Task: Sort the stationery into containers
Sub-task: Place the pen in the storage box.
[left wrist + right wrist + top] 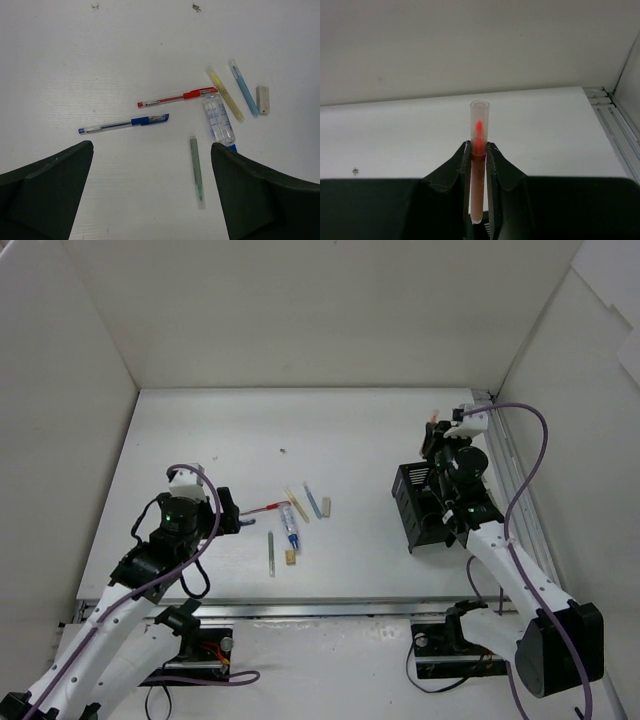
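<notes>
Beside the organiser (412, 512), the seemingly light, stiff orange pen (479, 125) was clamped at its barrel by the right gripper (479, 148); the left gripper (151, 146) was seen open.

Bright, even light; soft shadows.

You won't find any text, brand, number or sign that you can read in these views. The clear tube (218, 120), right of centre in the left wrist view, carries faint bluish markings along its body, but they are too small and blurred to make out.
</notes>
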